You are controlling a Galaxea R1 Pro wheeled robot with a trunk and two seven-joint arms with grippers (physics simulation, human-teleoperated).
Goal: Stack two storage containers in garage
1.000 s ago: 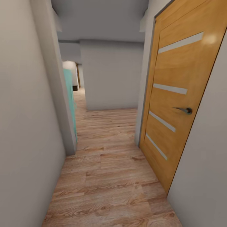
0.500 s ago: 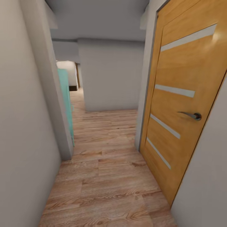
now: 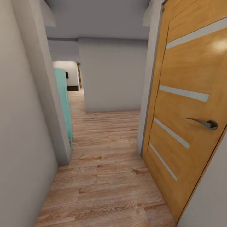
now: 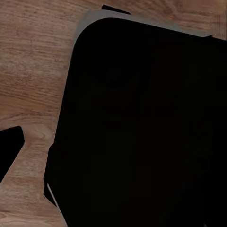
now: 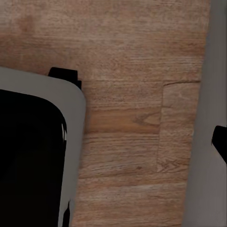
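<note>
Narrow hallway w/ wood-plank floor [image 3: 107, 176], orange door [image 3: 186, 104] at right; pincer states: can't tell

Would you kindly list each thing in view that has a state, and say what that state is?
Wooden door: closed, handle level.
Teal cabinet: edge-on past the left wall corner.
Wood-plank floor: bare along the corridor ahead.
Far room: lit.

Head view faces down hallway; both wrist views look close onto wood floor [image 3: 107, 176].
</note>
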